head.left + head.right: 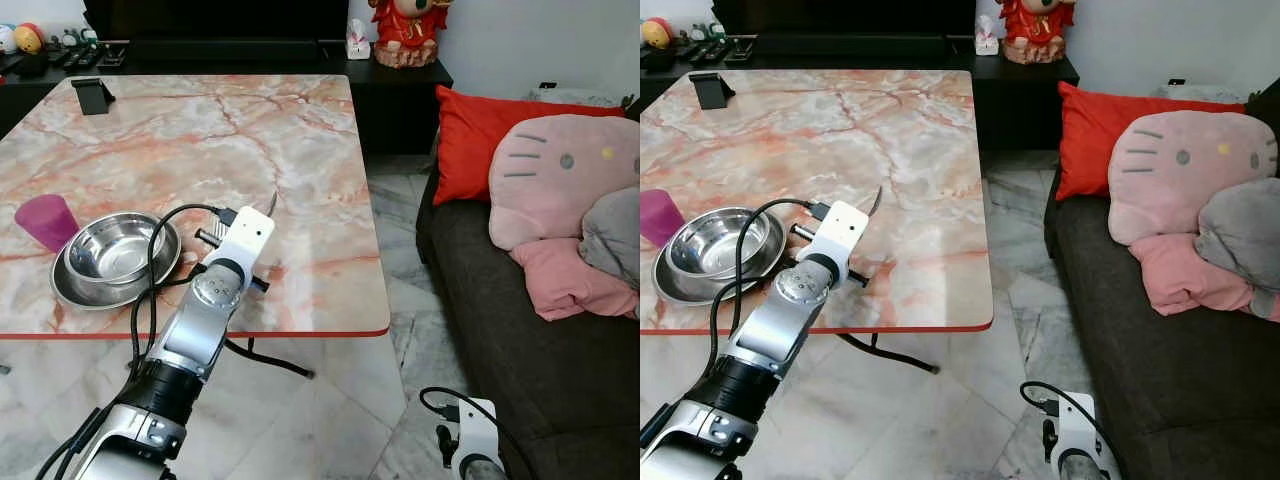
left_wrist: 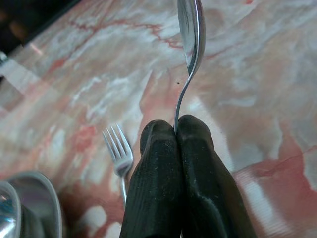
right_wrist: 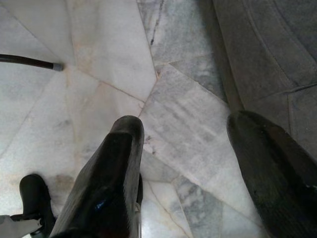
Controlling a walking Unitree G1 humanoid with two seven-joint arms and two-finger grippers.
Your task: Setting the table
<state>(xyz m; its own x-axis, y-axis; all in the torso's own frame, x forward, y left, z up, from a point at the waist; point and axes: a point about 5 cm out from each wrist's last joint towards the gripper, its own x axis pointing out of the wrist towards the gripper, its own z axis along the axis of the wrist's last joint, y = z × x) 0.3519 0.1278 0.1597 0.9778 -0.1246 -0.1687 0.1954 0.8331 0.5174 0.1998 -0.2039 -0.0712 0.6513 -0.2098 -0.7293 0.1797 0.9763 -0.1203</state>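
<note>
1. Left gripper (image 2: pixel 177 130): both fingers pressed together, clamped on the handle of a spoon (image 2: pixel 190 34). The spoon's bowl points away from the fingers, held above the marble table (image 1: pixel 300 150) near its near-right part.
2. Fork (image 2: pixel 118 151): lies flat on the table top just beside the left gripper, tines pointing toward the far side.
3. Left of the gripper, at the near-left edge of the table: steel bowl (image 1: pixel 110 245) sitting inside a steel plate (image 1: pixel 75 285).
4. Purple cup (image 1: pixel 45 220) stands upright just left of the bowl and plate.
5. Black phone stand (image 1: pixel 92 95) at the far-left part of the table, well apart from the dishes.
6. Right gripper (image 3: pixel 185 163): hangs low over the marble floor (image 3: pixel 99 44) beside the dark sofa (image 1: pixel 540 330), fingers spread apart, holding nothing.
7. On the sofa: red cushion (image 1: pixel 480 135), pink cat-face pillow (image 1: pixel 560 185).
</note>
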